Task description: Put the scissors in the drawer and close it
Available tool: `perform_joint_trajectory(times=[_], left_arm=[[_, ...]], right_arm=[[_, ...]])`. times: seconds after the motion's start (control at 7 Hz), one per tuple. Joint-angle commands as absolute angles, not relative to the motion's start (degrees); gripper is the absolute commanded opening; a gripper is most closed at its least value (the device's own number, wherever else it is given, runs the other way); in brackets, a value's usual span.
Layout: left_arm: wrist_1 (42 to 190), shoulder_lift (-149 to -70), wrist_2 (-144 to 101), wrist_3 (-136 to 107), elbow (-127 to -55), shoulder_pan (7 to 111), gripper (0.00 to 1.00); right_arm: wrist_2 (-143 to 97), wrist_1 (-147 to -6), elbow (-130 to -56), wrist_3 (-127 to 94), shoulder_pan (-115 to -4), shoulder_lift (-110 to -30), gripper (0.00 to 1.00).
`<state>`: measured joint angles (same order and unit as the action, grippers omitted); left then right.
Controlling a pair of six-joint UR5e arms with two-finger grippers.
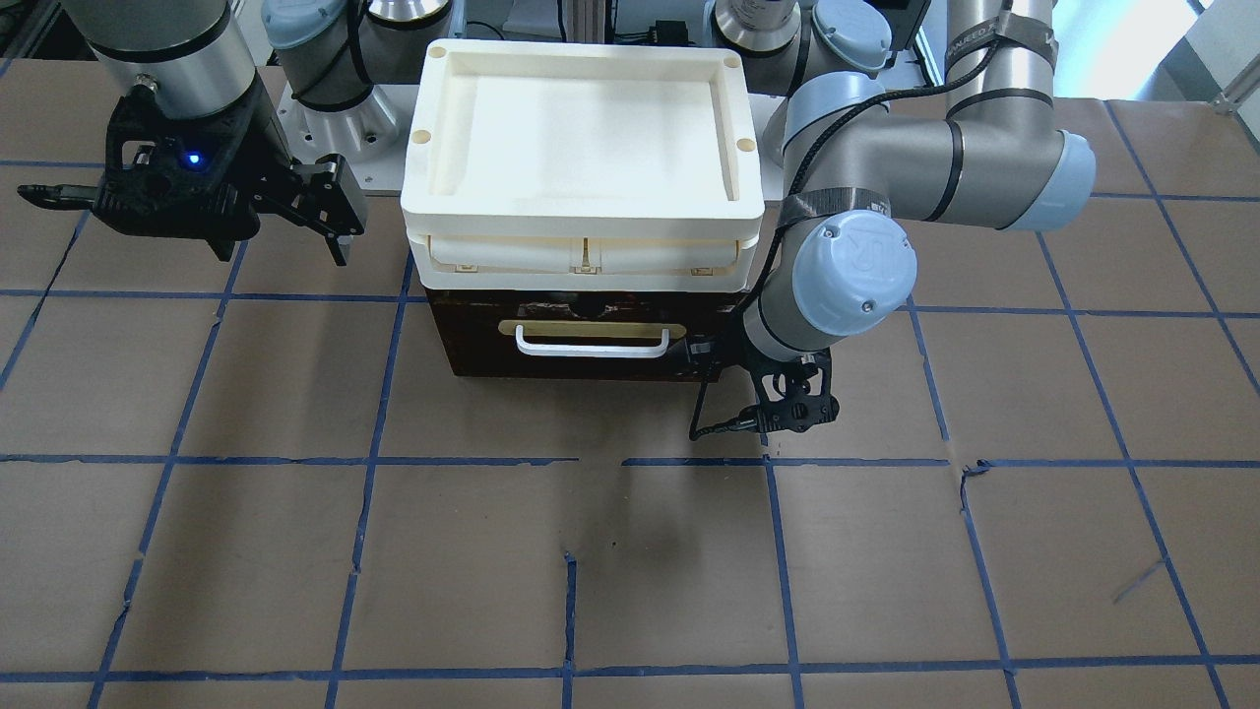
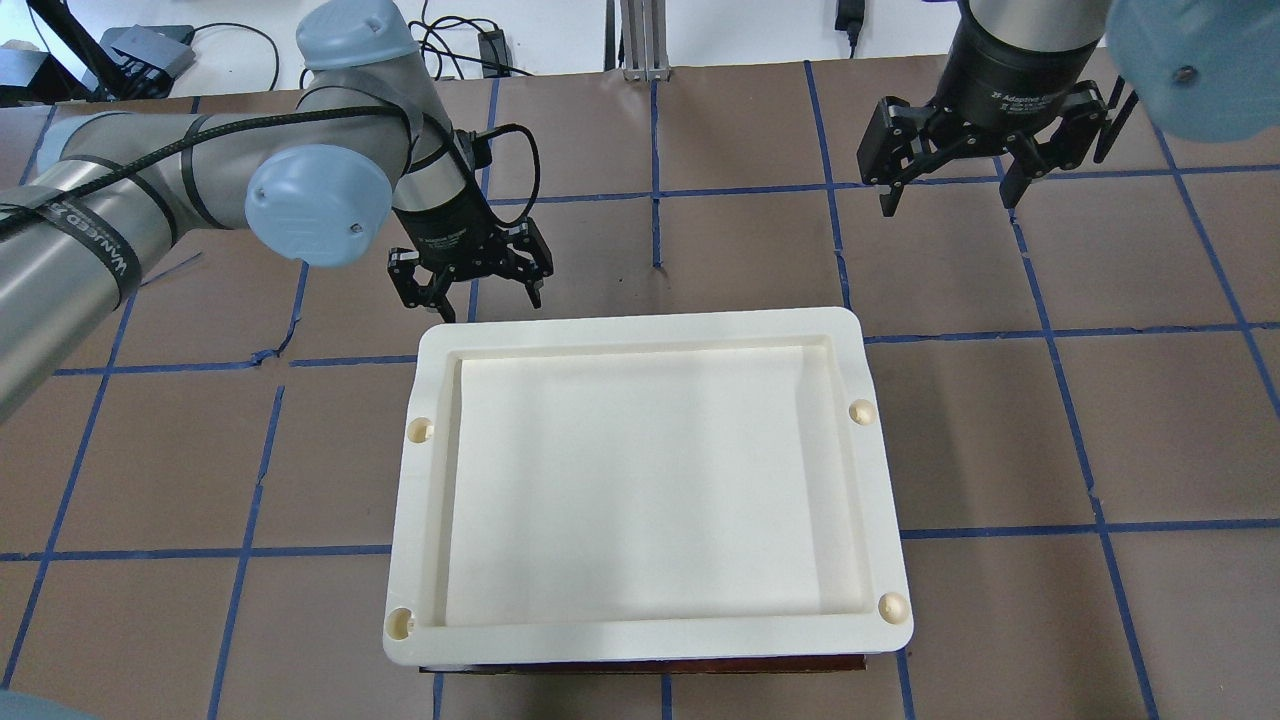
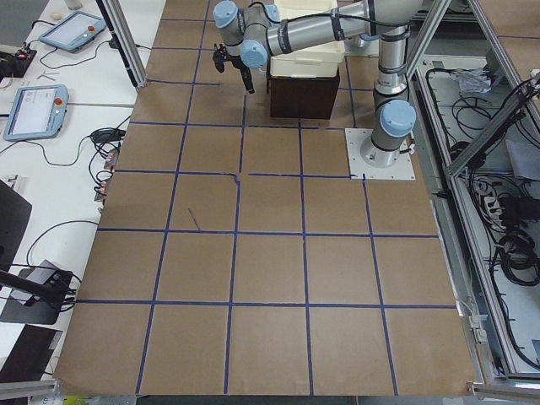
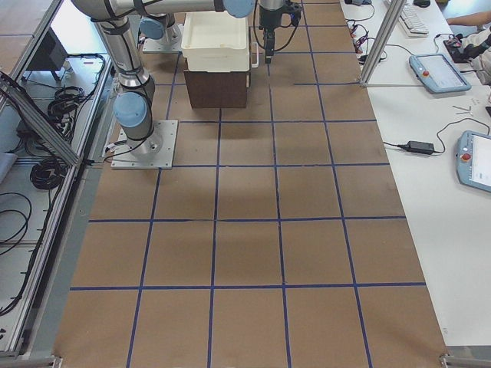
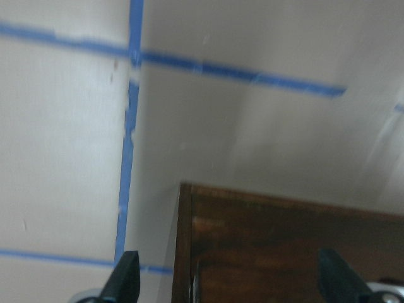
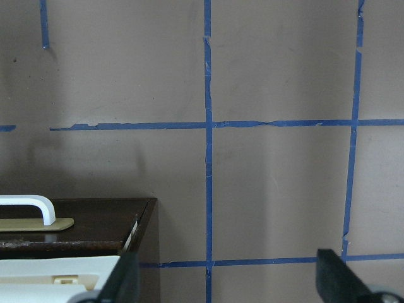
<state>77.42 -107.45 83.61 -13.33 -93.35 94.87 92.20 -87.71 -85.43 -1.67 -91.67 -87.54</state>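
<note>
The drawer [image 1: 591,366] shows only its dark brown front with a brass plate and a white bar handle [image 1: 591,345], under the cream tray-topped unit [image 1: 581,128]. It looks pushed in; none of its pale wood inside shows. The scissors are in no view. My left gripper [image 2: 487,297] is open and empty, just in front of the drawer's front corner, which its wrist view [image 5: 284,240] shows from above between the fingertips. My right gripper [image 2: 948,200] is open and empty, held high off to the drawer's other side; its wrist view shows the drawer's front corner [image 6: 82,224].
The cream unit [image 2: 650,480] covers the drawer's body from above. The brown table has a grid of blue tape lines [image 1: 768,551]. Both arm bases [image 1: 345,118] stand behind the unit. Tablets and cables lie on side benches [image 4: 437,73].
</note>
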Motion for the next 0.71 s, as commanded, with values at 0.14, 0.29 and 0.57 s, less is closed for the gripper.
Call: perform_joint_trajectory(times=[0.14, 0.29, 0.57], left_arm=[[64.13, -107.32, 83.93, -6.1, -91.67, 93.53, 1.0], [61.46, -106.79, 84.02, -5.19, -91.67, 91.95, 1.0], [69.1, -101.19, 92.31, 1.0, -91.59, 88.7, 1.0]], right_arm=[[92.2, -87.71, -85.43, -1.67, -91.67, -87.54, 1.0], [92.2, -87.71, -85.43, -1.67, -91.67, -87.54, 1.0], [92.2, -87.63, -85.43, -1.76, -91.67, -87.54, 1.0]])
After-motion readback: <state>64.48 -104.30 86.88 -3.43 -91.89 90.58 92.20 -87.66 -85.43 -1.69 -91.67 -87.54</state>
